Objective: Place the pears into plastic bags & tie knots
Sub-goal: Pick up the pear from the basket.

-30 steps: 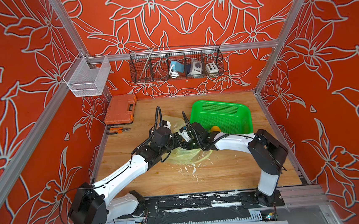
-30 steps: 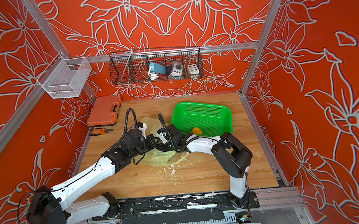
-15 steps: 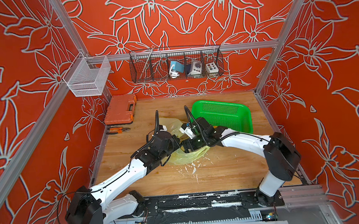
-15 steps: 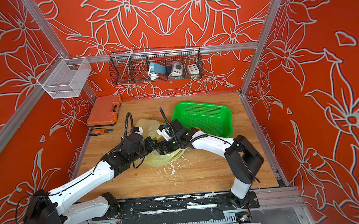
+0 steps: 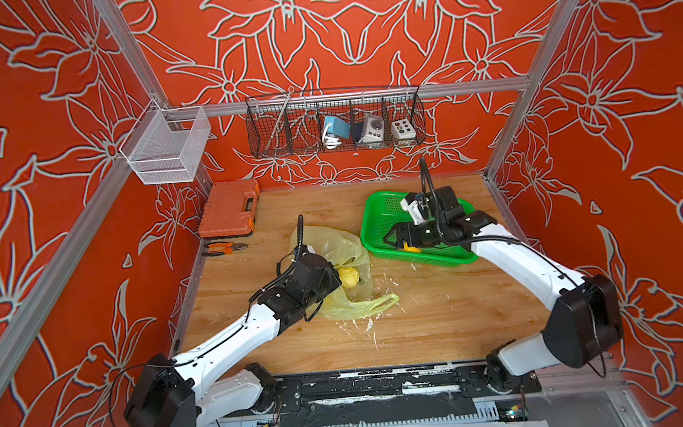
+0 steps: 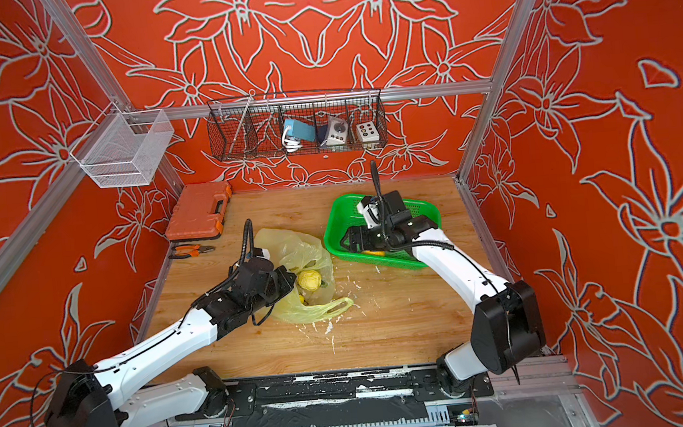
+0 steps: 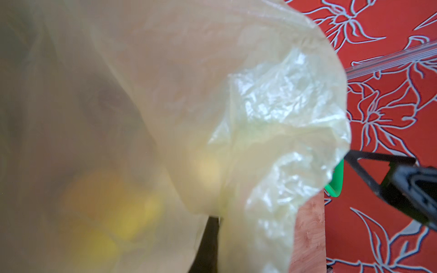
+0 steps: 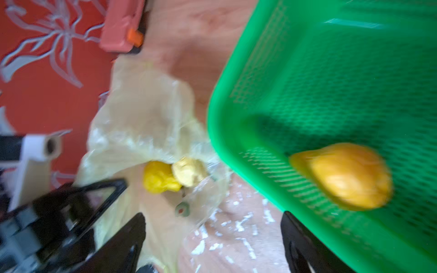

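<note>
- while the right gripper (image 8: pixel 212 243) hangs over the green basket (image 8: pixel 220 113), its fingers (image 8: pixel 127 238) stand wide apart with nothing between them.
- orange pear (image 8: pixel 343 176) lies inside the basket against the wall nearest the robot, ahead of the fingers and off to one side, not between them; its narrow end points at the basket rim on the bag's side.
- bag (image 5: pixel 334 244) sits on the worktop (image 5: pixel 444 319) just beside the basket, yellow pear (image 5: pixel 349 277) in its mouth.
- left gripper (image 5: pixel 333 284) is closed at the bag's edge away from the basket, apparently pinching the film.
- right arm is nearer, so the pick looks like its job.
</note>
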